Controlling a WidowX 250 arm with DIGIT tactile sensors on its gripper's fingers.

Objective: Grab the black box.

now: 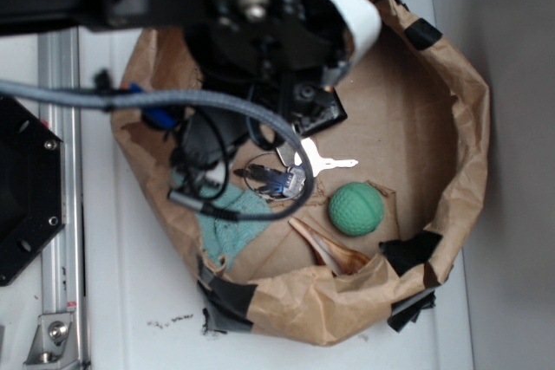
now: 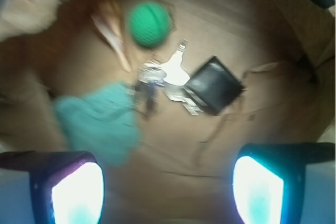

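Jaws: I see them spread wide, empty, hanging above the paper bin (image 1: 451, 127), gripper (image 2: 168, 182).
Black box (image 2: 213, 86): on the bin floor, tilted, touching the keys (image 2: 170, 74).
Green ball (image 2: 150, 23): beyond the keys, apart from the box.
Teal cloth (image 2: 100, 121): left of the keys.

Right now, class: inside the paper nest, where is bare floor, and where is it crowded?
Bare: between the black box and the paper wall, above the green ball. Crowded: keys, teal cloth and shell.
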